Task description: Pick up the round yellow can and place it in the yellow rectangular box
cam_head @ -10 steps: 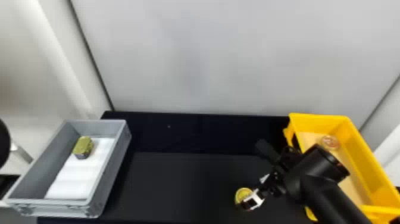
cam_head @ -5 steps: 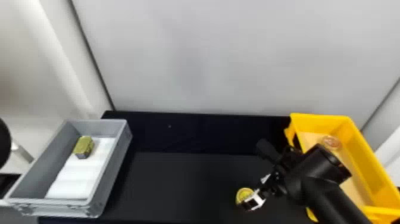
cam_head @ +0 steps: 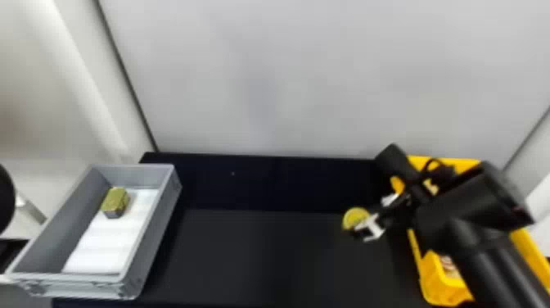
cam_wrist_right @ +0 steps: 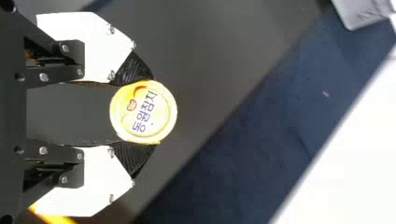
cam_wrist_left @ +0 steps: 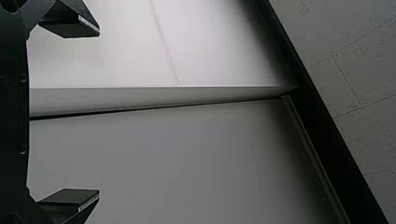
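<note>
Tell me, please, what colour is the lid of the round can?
Yellow lid, best seen in the right wrist view.

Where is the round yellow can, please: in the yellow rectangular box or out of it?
Out: the yellow can is held in the right gripper, left of the yellow box.

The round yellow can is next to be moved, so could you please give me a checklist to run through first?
- Can between the right gripper's fingers, touched on both sides: ok
- Can fully off the black table: cannot tell
- Can above the yellow box: not ok, it is left of it
- Landing spot inside the box free: cannot tell, the right arm hides much
- Left gripper empty: ok
</note>
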Available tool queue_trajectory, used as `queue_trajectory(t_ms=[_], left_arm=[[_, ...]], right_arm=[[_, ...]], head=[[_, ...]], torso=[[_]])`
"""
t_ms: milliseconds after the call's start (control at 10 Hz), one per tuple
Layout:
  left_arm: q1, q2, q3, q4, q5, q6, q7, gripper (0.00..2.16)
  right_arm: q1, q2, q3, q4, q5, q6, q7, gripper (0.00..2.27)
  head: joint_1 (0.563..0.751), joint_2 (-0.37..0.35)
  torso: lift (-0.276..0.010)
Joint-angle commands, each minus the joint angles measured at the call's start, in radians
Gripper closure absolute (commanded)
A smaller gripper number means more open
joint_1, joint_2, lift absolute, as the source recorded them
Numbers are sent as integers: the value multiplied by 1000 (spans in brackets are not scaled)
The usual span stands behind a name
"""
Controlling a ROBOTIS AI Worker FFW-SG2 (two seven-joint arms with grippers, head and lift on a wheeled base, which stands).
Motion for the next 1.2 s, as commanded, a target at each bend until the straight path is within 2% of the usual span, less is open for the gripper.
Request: queue_trajectory(t_ms=[0,300,800,1100], left_arm=[[0,6,0,-2,0,5,0,70],[4,10,6,-4,0,7,0,70],[0,22,11,-13,0,25,0,70],[-13,27,6,-16,0,33,-3,70]], right_arm=[[-44,-26,-39,-65,27,24,1,745],[-64,-68,-102,-92,67,32,1,745],[-68,-158,-225,-105,103,37,-15,745],[-58,-172,-308,-65,103,15,-43,745]], head=[[694,54],[694,54],[694,54],[694,54]], torso=[[-3],[-3],[-3],[-3]])
